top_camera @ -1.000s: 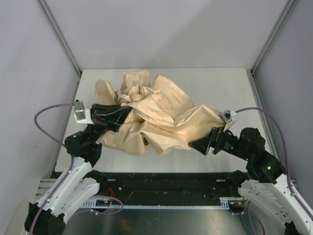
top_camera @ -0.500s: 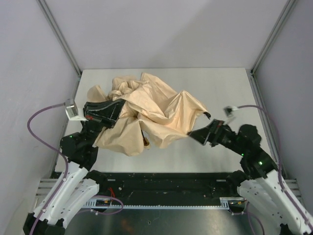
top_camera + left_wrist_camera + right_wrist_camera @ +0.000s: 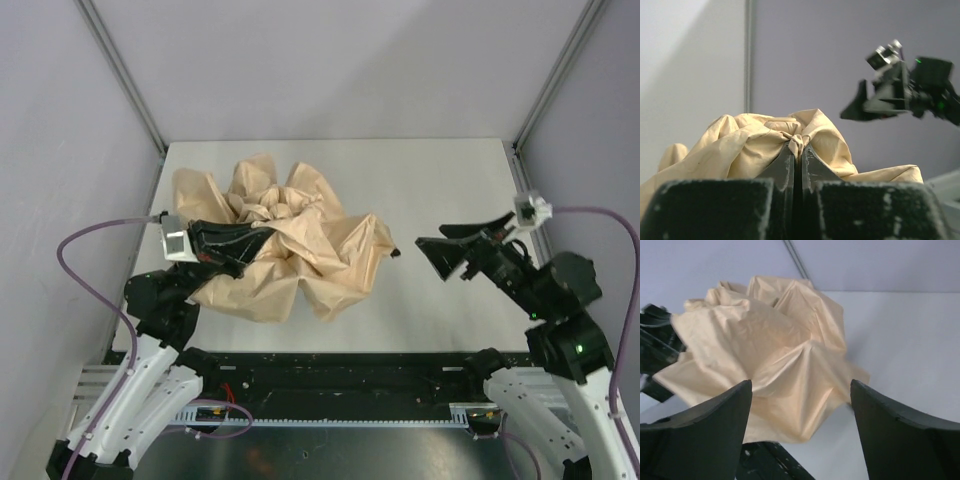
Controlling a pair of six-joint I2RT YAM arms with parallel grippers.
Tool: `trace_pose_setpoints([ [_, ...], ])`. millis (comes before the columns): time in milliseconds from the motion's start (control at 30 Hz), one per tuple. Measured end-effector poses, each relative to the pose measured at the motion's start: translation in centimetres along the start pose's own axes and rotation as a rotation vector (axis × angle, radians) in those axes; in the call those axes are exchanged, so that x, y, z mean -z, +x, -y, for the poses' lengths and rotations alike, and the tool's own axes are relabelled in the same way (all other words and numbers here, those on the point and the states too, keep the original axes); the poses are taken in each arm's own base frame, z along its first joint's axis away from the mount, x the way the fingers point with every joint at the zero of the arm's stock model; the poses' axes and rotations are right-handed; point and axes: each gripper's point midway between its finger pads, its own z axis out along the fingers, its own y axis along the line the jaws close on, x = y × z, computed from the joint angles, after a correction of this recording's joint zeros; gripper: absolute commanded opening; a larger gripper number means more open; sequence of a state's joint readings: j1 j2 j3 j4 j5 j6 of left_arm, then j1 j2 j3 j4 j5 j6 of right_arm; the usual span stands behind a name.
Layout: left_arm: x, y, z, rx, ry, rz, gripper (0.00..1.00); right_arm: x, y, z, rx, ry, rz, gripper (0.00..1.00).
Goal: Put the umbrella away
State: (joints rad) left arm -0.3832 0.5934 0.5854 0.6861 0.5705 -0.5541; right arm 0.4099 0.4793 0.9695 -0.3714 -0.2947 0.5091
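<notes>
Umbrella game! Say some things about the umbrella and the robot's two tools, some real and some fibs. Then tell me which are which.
1. The left tool is pinching the umbrella's fabric. True.
2. The right tool is holding the umbrella too. False: it is open and empty, and it is apart from the fabric.
3. The umbrella is folded up neat and tidy. False: it is a crumpled beige heap.
4. The umbrella is held up above the table, more toward the left arm's side. True.
</notes>
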Motion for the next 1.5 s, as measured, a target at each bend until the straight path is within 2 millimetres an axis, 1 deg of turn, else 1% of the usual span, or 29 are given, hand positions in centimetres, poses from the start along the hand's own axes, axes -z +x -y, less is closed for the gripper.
trace_pose_setpoints([
  [67, 0.2, 0.2, 1.0, -0.022, 0.049, -0.018, 0.00, -1.4, 0.1, 0.3, 0.070, -0.002, -0.056, 0.75],
  [100, 0.4, 0.3, 1.6, -0.032, 0.079, -0.030, 0.00, -2.3, 0.7, 0.7, 0.107, -0.011, -0.099, 0.74],
  [167, 0.6, 0.5, 2.4, -0.043, 0.120, -0.043, 0.00, -3.5, 2.1, 1.5, 0.149, -0.026, -0.173, 0.72],
  [267, 0.8, 0.6, 3.2, -0.049, 0.163, -0.057, 0.00, -4.7, 4.1, 2.0, 0.193, -0.076, -0.265, 0.71],
  [333, 0.9, 0.8, 3.5, -0.049, 0.179, -0.067, 0.00, -5.1, 5.4, 1.8, 0.210, -0.138, -0.322, 0.73],
  [467, 1.0, 1.0, 3.8, -0.049, 0.198, -0.078, 0.00, -4.4, 6.7, 0.0, 0.243, -0.270, -0.380, 0.80],
  [600, 1.0, 1.0, 3.9, -0.048, 0.200, -0.079, 0.00, -2.8, 7.7, -1.4, 0.262, -0.345, -0.413, 0.83],
  [700, 0.9, 0.9, 3.8, -0.048, 0.200, -0.079, 0.00, -1.5, 8.1, -2.0, 0.265, -0.372, -0.424, 0.83],
  [800, 0.7, 0.9, 3.8, -0.046, 0.199, -0.080, 0.00, -0.5, 9.0, -2.2, 0.256, -0.393, -0.439, 0.82],
  [867, 0.6, 0.8, 3.7, -0.046, 0.199, -0.080, 0.00, -0.3, 9.8, -2.3, 0.240, -0.405, -0.458, 0.82],
  [933, 0.6, 0.7, 3.8, -0.045, 0.200, -0.078, 0.00, -0.2, 11.1, -2.5, 0.217, -0.422, -0.491, 0.80],
  [967, 0.5, 0.6, 3.8, -0.045, 0.201, -0.077, 0.00, -0.1, 11.7, -2.7, 0.204, -0.431, -0.512, 0.78],
  [1000, 0.5, 0.4, 3.9, -0.042, 0.202, -0.074, 0.00, -0.1, 12.3, -2.9, 0.196, -0.442, -0.529, 0.71],
  [1033, 0.4, 0.3, 4.0, -0.043, 0.204, -0.072, 0.00, -0.1, 12.8, -3.1, 0.190, -0.451, -0.542, 0.63],
  [1100, 0.3, 0.0, 4.1, -0.040, 0.210, -0.066, 0.00, -0.3, 13.6, -3.5, 0.184, -0.464, -0.558, 0.41],
  [1133, 0.3, -0.1, 4.2, -0.039, 0.213, -0.062, 0.00, -0.5, 13.8, -3.8, 0.181, -0.468, -0.560, 0.25],
  [1167, 0.3, -0.2, 4.4, -0.038, 0.218, -0.058, 0.00, -0.9, 13.9, -4.1, 0.177, -0.472, -0.556, 0.14],
  [1200, 0.2, -0.3, 4.5, -0.037, 0.222, -0.056, 0.00, -1.3, 13.8, -4.3, 0.183, -0.478, -0.548, 0.07],
  [1267, 0.1, -0.2, 4.5, -0.030, 0.227, -0.056, 0.00, -2.4, 13.6, -4.8, 0.173, -0.478, -0.518, 0.02],
  [1333, 0.0, 0.1, 4.3, -0.018, 0.225, -0.062, 0.00, -3.4, 13.1, -5.3, 0.161, -0.478, -0.481, 0.00],
  [1400, -0.2, 0.8, 3.8, 0.010, 0.216, -0.076, 0.00, -4.9, 12.6, -5.8, 0.136, -0.475, -0.445, 0.00],
  [1500, -0.8, 2.4, 3.0, 0.071, 0.201, -0.113, 0.00, -7.1, 11.9, -6.6, 0.099, -0.469, -0.409, 0.00],
])
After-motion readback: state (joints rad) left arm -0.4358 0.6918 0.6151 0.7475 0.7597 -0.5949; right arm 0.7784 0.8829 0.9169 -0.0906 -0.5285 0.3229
